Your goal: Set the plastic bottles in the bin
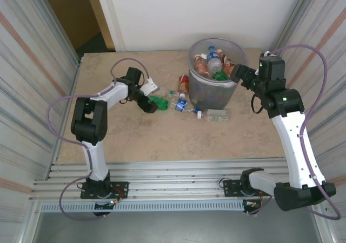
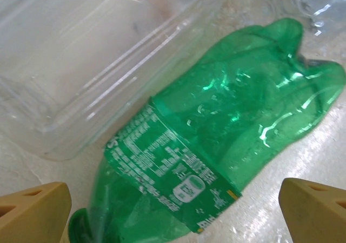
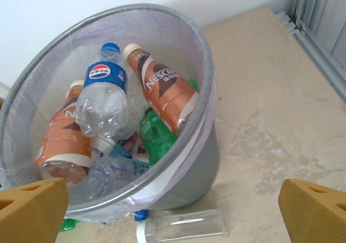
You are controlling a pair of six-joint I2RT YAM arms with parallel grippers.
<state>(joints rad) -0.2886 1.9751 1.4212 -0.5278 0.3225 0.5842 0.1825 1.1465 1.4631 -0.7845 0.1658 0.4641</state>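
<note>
- Your left pincer (image 2: pixel 173 217) is spread wide and pinches nothing. Its two yellow fingertips (image 2: pixel 33 213) sit one at each side of a green bottle (image 2: pixel 227 129).
- That green bottle is squashed. It lies flat on the surface (image 1: pixel 162 140), well left of the bin (image 1: pixel 213 94), with its label facing up.
- Just beside the green bottle lies a clear ribbed thing (image 2: pixel 92 59). It may be one more bottle, but it is too close up for you to be sure.
- Your right pincer (image 3: pixel 173 213) is spread wide too and holds nothing. It hangs by the right side of the bin, up near the rim, looking in.
- The bin is round and grey, with a clear bag folded over its rim. It stands at the far side of the surface, a bit right of the middle.
- Inside the bin you can see:
  - a blue-capped bottle (image 3: pixel 102 100);
  - a brown-labelled bottle (image 3: pixel 162 89) leaning on the right wall;
  - a second brown bottle (image 3: pixel 59 140) at the left;
  - a green one (image 3: pixel 157 135) low down between them.
- A white-capped clear bottle (image 3: pixel 184 225) lies on its side on the surface, just at the near side of the bin.
- More bottles lie in a small bunch between the green bottle and the bin. A red-labelled bottle (image 1: pixel 184 82) is just beside the bin's left side. A small blue-capped one lies nearer to you.
</note>
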